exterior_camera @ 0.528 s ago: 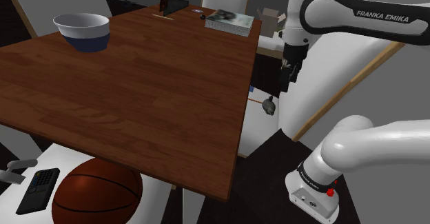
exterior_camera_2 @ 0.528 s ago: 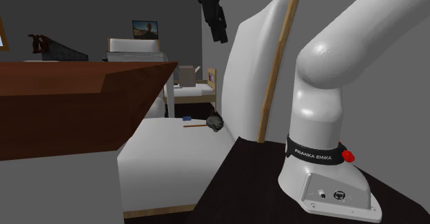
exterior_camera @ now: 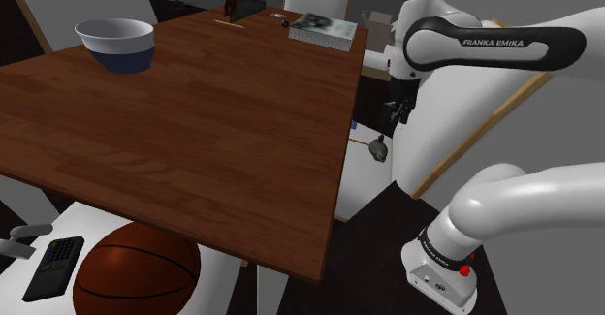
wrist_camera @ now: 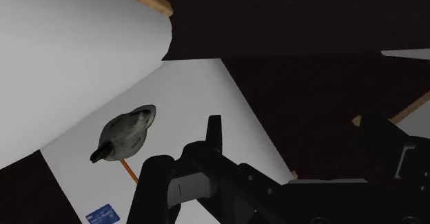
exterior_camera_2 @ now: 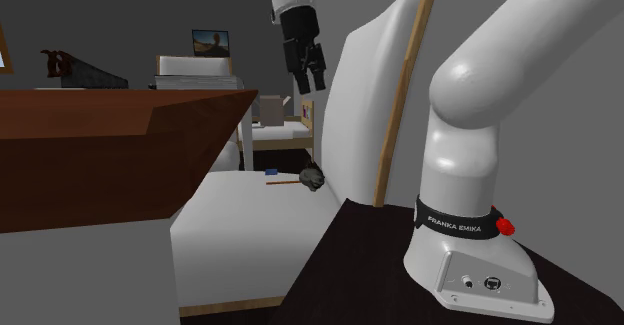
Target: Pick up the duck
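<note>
We hold our gripper (exterior_camera_2: 311, 81) high above the grey duck (wrist_camera: 127, 129), jaws apart and empty, because the duck lies low on the white chair seat (exterior_camera_2: 230, 213) near the backrest, beside the wooden table (exterior_camera: 194, 119), inviting a straight descent.

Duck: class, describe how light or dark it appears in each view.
Wrist view: the duck reads mid-grey with a darker head, clear against the white surface. Shoulder view: a small dark blob. Second exterior view: dim, dark grey against the paler surface.

White surface (wrist_camera: 200, 92) carries grey duck (wrist_camera: 125, 133), w/ thin orange stick (wrist_camera: 129, 169) & sm. blue card (wrist_camera: 103, 214) beside it.
</note>
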`<control>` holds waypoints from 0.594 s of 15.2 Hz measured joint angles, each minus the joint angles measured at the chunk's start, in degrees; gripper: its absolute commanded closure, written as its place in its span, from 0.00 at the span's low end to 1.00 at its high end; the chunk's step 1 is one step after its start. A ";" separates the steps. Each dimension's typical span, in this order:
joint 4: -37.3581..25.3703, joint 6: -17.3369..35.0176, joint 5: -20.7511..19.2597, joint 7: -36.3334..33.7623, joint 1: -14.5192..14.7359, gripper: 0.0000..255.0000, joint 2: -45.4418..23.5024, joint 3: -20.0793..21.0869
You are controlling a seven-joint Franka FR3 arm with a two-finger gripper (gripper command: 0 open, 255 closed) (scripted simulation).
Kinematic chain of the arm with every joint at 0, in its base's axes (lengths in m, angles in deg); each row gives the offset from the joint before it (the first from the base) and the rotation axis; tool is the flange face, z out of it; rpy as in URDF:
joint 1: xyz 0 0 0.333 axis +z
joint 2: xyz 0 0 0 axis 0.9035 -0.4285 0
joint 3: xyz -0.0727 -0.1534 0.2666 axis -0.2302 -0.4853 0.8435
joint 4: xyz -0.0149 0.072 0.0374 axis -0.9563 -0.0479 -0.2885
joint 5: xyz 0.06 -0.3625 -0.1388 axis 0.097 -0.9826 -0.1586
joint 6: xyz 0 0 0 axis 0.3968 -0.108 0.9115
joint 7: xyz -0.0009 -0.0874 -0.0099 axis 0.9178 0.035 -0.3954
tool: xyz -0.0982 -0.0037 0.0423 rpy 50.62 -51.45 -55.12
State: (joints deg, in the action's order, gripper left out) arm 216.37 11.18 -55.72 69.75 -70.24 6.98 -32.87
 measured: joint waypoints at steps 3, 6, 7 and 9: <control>2.92 7.05 -1.10 -2.03 -2.15 0.00 -2.92 -1.34; 4.76 13.50 -2.04 -4.25 -4.19 0.00 -6.28 -2.52; 5.07 15.73 -2.44 -4.87 -4.95 0.00 -7.82 -3.05; 5.61 20.49 -3.13 -6.29 -6.33 0.00 -11.23 -3.99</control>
State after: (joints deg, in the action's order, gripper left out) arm 221.98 31.68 -58.85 63.46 -76.57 -4.25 -36.87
